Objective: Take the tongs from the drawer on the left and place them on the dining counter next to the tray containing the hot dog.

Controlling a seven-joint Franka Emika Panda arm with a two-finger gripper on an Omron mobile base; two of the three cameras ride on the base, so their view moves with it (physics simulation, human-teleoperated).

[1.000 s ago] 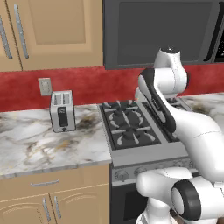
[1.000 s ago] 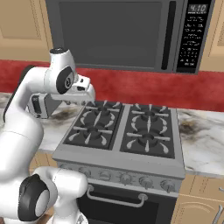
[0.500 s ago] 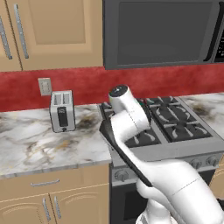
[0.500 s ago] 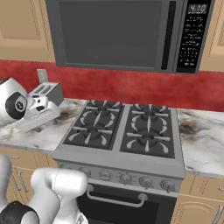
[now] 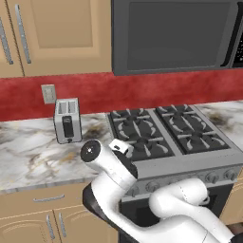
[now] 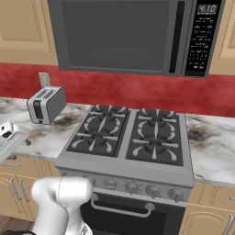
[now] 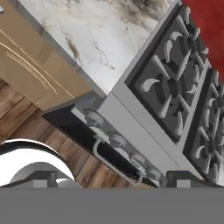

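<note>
1. the gripper [image 7: 112, 181] stands released: its two dark tips sit wide apart at the bottom of the hand view, with nothing between them.
2. it looks down on the stove [image 7: 175, 83], the oven handle [image 7: 114, 164] and the marble worktop [image 7: 100, 35].
3. a drawer [image 5: 45, 201] with a silver bar handle sits shut under the worktop, left of the stove.
4. the microwave [image 6: 124, 34] clock reads 4:10.
5. a toaster [image 5: 66, 121] stands upright on the worktop.

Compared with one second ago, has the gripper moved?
Yes. The gripper swung left and down, from beside the stove to below the toaster.
</note>
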